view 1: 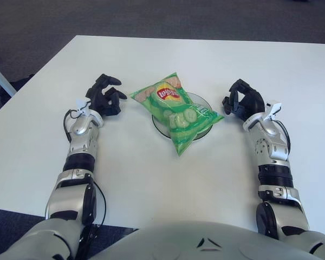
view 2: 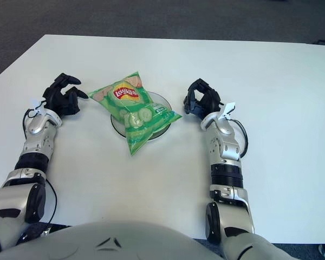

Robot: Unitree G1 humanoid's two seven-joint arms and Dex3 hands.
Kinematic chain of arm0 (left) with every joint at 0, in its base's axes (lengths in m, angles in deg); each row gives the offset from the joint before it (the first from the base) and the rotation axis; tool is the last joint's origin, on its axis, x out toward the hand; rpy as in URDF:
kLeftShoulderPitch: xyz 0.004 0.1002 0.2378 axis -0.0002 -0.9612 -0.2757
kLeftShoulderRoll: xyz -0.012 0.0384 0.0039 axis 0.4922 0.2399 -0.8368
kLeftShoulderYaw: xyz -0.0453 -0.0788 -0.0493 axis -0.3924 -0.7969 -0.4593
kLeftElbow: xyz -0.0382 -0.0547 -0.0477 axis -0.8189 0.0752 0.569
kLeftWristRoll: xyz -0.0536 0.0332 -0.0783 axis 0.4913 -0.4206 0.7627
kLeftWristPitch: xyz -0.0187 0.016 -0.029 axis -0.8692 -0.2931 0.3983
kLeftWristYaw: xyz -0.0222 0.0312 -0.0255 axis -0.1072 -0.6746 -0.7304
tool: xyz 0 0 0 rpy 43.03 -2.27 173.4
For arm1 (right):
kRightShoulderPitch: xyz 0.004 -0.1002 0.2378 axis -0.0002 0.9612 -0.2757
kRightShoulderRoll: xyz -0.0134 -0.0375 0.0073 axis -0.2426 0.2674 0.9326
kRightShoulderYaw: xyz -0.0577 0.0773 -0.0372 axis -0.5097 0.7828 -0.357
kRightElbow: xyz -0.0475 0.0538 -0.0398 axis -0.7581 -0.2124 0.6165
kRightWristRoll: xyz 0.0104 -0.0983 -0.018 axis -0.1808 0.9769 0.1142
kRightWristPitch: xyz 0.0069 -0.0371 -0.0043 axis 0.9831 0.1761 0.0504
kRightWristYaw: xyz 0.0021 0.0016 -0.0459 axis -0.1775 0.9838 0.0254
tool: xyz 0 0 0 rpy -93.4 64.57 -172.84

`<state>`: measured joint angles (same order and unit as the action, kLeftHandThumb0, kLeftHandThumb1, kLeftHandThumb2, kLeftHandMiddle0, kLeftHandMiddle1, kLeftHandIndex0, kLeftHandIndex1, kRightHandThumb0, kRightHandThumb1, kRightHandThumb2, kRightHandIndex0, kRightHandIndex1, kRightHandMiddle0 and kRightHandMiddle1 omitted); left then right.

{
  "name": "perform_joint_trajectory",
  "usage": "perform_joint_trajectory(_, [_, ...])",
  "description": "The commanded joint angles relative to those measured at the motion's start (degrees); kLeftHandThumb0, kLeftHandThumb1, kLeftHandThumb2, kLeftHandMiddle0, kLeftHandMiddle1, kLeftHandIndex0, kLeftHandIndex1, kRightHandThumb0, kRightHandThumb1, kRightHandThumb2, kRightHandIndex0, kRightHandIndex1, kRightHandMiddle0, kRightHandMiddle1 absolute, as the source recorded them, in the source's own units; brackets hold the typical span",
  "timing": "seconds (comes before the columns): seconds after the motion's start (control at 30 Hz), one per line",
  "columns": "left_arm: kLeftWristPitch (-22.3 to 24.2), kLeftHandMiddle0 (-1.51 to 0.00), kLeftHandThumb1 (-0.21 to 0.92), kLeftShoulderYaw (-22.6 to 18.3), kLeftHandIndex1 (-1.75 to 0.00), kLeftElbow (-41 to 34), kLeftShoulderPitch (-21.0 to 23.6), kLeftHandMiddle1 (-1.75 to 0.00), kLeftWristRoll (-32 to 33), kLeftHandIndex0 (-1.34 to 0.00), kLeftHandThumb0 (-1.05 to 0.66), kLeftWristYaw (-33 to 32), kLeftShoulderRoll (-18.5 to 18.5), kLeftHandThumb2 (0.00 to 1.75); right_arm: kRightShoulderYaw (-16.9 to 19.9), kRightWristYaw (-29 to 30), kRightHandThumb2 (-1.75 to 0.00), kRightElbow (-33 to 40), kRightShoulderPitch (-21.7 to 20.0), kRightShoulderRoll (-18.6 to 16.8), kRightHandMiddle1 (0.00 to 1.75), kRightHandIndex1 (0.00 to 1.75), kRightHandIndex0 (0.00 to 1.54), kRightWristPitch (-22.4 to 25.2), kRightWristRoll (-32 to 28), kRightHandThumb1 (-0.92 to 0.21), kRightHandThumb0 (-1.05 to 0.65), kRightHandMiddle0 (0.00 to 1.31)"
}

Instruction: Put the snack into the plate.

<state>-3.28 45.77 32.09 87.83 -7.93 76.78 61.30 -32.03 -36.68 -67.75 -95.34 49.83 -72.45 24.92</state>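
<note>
Snack bag [view 1: 176, 111] lies across the plate [view 1: 201, 99], overhanging its rim toward the robot, so a nudge could tip it onto the table [view 1: 151, 179]. Left hand [view 1: 104, 100] and right hand [view 1: 242, 103] flank it, fingers curled, holding nothing.

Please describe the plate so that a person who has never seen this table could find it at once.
Look at the middle of the white table, between the left hand and the right hand. There lies a green chip bag, and the plate sits directly under it. It is the only dish: round, pale, with just its rim showing around the bag.
</note>
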Motion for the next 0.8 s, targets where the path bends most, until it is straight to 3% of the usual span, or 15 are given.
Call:
perform_joint_trajectory(0.0, [2.8, -0.9, -0.04, -0.3, -1.74, 2.6, -2.3, -1.69, -0.8, -0.65, 0.0, -3.5, -2.4, 1.7, -0.1, 0.6, -1.27, -4.5, 2.6, -0.2, 1.75, 1.75, 1.27, 1.3, 1.1, -0.35, -0.47, 0.59])
perform_joint_trajectory(0.2, [2.8, -0.93, -0.11, 0.3, -1.57, 0.5, -3.3, -1.74, -1.7, -0.8, -0.01, -5.0, -3.3, 1.74, -0.2, 0.8, -1.27, -6.2, 2.1, 0.1, 1.75, 1.75, 1.27, -0.2, 1.2, -0.36, -0.47, 0.58])
perform_joint_trajectory(0.43, [1.6, -0.93, -0.12, 0.9, -1.56, -3.4, -7.2, -1.75, -1.4, -0.81, -0.01, -3.7, -4.7, 1.75, 0.1, 1.5, -1.27, -7.4, 1.4, 0.1, 1.75, 1.75, 1.27, -0.5, 1.0, -0.35, -0.47, 0.58])
perform_joint_trajectory(0.47, [1.5, -1.06, 0.01, 1.0, -1.63, -3.8, -7.6, -1.75, -1.5, -0.76, -0.19, -3.7, -4.8, 1.63, 0.1, 1.6, -1.27, -7.4, 1.3, 0.1, 1.75, 1.75, 1.27, -0.5, 1.0, -0.35, -0.47, 0.58])
perform_joint_trajectory(0.53, [1.5, -1.21, 0.15, 1.0, -1.7, -4.1, -7.9, -1.75, -1.6, -0.71, -0.38, -3.6, -4.8, 1.5, 0.1, 1.8, -1.27, -7.6, 1.2, -0.1, 1.75, 1.75, 1.27, -0.6, 1.0, -0.35, -0.47, 0.59])
perform_joint_trajectory(0.77, [2.0, -1.3, 0.28, 2.1, -1.74, -8.6, -11.2, -1.75, -2.9, -0.64, -0.48, -4.9, -5.3, 1.36, 0.5, 2.6, -1.27, -7.9, 1.1, -0.5, 1.75, 1.75, 1.26, -1.1, 0.7, -0.35, -0.47, 0.59])
